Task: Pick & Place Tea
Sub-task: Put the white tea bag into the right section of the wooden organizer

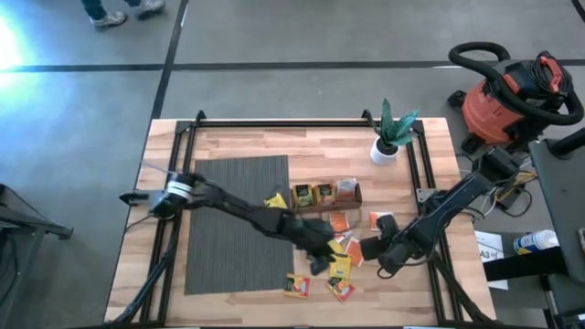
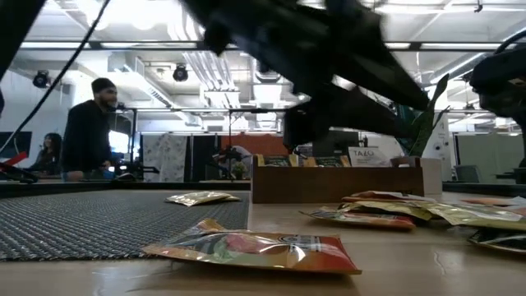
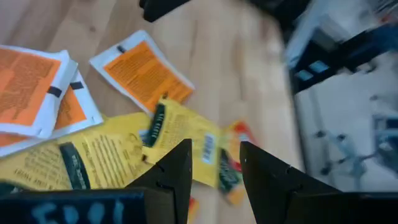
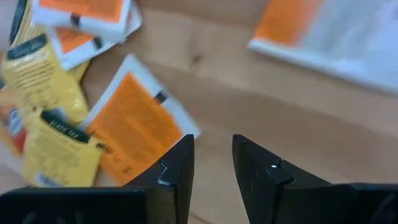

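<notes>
The left claw (image 1: pixel 320 259) is hovering with parted, empty fingers over the yellow sachets (image 1: pixel 340 265) scattered at the desk's (image 1: pixel 238 146) five o'clock. At their twelve o'clock the wooden tray (image 1: pixel 326 195) is holding only a few upright, so most are awaiting pickup. The right claw (image 1: pixel 382 259), narrowly parted and empty, is waiting at three o'clock of the heap.

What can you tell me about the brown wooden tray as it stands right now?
The brown wooden tray is a small, low-walled, box-like holder that looks like dark wood. It sits flat on the light wooden table, just right of the dark ribbed mat and left of the potted plant. Several tea sachets stand upright inside it in a row, yellow ones and a paler one. Loose sachets lie on the table in front of it. Neither gripper touches it.
</notes>
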`<state>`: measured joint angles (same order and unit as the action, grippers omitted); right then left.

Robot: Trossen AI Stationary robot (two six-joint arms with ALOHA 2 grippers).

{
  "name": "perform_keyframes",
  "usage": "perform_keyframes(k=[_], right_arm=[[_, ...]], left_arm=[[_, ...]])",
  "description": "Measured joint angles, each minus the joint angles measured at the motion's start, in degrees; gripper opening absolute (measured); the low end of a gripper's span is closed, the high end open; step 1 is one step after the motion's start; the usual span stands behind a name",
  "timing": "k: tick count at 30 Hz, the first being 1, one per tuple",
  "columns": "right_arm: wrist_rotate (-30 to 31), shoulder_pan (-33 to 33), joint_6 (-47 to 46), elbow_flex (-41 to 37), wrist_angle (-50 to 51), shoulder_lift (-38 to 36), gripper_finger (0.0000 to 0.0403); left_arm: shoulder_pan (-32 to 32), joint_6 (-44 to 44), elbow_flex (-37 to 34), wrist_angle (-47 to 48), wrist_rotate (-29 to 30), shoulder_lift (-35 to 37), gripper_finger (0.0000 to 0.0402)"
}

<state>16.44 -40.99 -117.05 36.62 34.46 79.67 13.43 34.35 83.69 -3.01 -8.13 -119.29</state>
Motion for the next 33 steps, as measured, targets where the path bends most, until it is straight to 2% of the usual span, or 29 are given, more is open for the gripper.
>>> perform_keyframes(k=[4, 8, 14, 18, 25, 33], right_arm=[[1.25, -0.01, 0.01, -1.78, -4.45, 0.67, 0.0123], [3.99, 0.00, 0.01, -2.43, -6.84, 1.11, 0.0142], [4.60, 0.00, -0.13, -5.18, -13.24, 1.53, 0.0168], [5.21, 0.00, 0.93, -6.43, -16.89, 1.67, 0.0169], [5.82, 0.02, 5.00, -6.02, -17.76, 1.48, 0.0125], [7.56, 0.02, 9.00, -5.95, -18.84, 1.44, 0.0028]], left_arm=[[-0.07, -3.31, 10.13, 9.44, 0.39, -6.98, 0.0128], [-0.12, -4.99, 15.68, 12.45, 2.14, -11.21, 0.0128], [-0.86, -4.99, 17.71, 11.72, 2.24, -14.40, 0.0128], [-1.51, -5.00, 17.24, 11.38, 2.24, -14.79, 0.0128], [-2.16, -5.37, 16.54, 11.00, 3.08, -15.03, 0.0128], [-2.23, -6.34, 16.47, 11.35, 3.18, -14.91, 0.0128]])
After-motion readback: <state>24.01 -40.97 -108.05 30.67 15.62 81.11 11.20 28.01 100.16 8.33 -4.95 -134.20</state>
